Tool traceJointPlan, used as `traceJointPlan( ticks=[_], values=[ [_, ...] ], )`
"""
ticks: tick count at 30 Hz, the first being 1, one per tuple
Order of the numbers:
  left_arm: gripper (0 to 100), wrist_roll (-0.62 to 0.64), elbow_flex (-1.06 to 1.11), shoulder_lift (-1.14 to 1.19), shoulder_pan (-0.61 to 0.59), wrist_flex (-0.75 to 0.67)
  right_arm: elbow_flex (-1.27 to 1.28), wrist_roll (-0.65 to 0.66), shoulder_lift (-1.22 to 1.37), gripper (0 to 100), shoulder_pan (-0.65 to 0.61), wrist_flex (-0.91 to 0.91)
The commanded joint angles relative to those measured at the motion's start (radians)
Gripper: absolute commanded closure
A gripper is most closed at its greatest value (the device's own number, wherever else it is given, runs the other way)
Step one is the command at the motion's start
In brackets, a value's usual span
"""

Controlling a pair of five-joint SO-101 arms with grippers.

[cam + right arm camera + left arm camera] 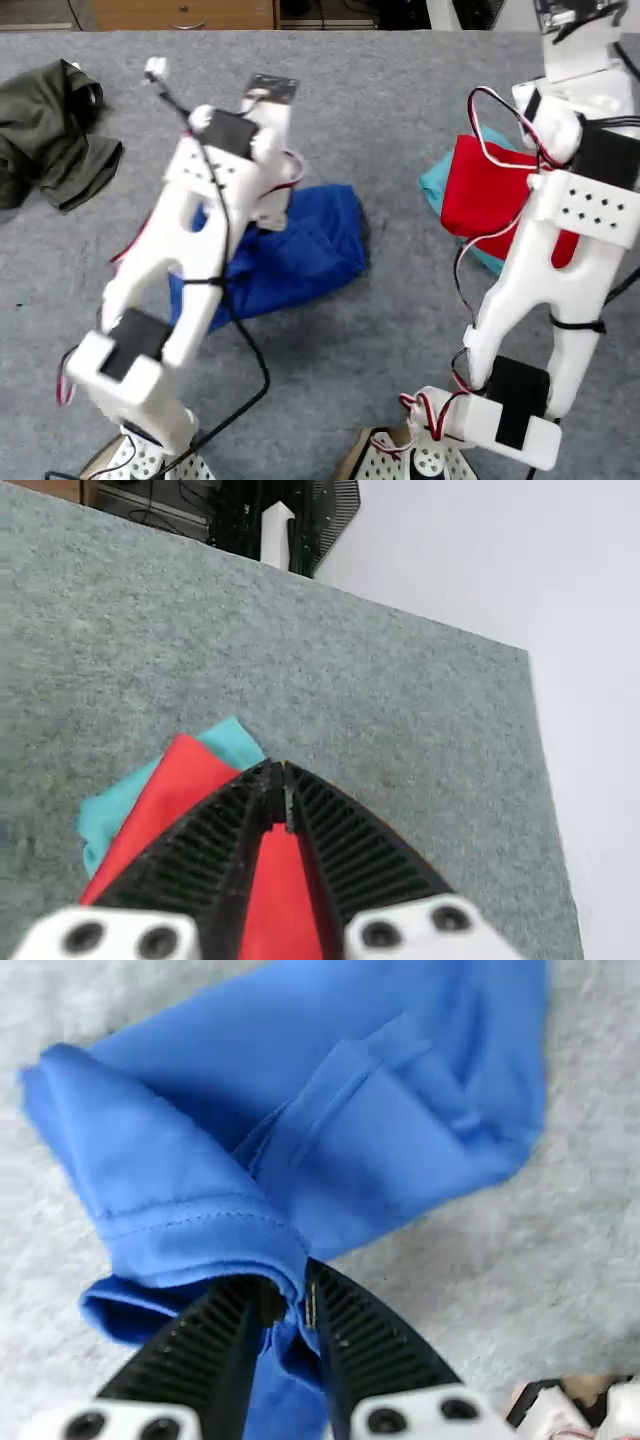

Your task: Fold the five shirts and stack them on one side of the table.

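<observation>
1. Pinching a hemmed fold of the blue shirt (330,1130), your left gripper (290,1295) has its jaws closed on the cloth, with fabric bunched between the tips.
2. That blue shirt sits around the middle of the table (400,90), loosely folded and rumpled. The bulk of it spreads away from the jaws, and its long axis runs roughly along the near edge.
3. Your left arm is clearly the nearer one for this shirt, and it already has the grip. To my eye the next move hinges on carrying the held fold across the long axis, or dragging the bundle toward the right edge.
4. Farther over, near the right edge, your right gripper (278,780) sits with its jaws closed tip to tip above the red shirt (175,790), and I see no cloth caught between them.
5. The red shirt lies folded on a teal shirt (225,735), so that looks like your stack.
6. Far left corner: a dark shirt (50,120) lies crumpled, well apart from both arms, not yet folded.
</observation>
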Motion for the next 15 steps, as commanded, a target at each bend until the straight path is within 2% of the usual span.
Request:
traceJointPlan(
  ticks=[1,6,15],
  values=[
    [98,0.046,-0.181,0.125,0.043,0.008,-0.002,0.008,-0.058,99.4,0.025,-0.021],
    [98,0.081,-0.331,0.249,0.089,0.008,-0.002,0.008,-0.053,99.4,0.025,-0.025],
    [98,0.081,-0.448,0.325,0.152,0.006,-0.001,0.009,-0.05,99.4,0.016,-0.025]
  ],
)
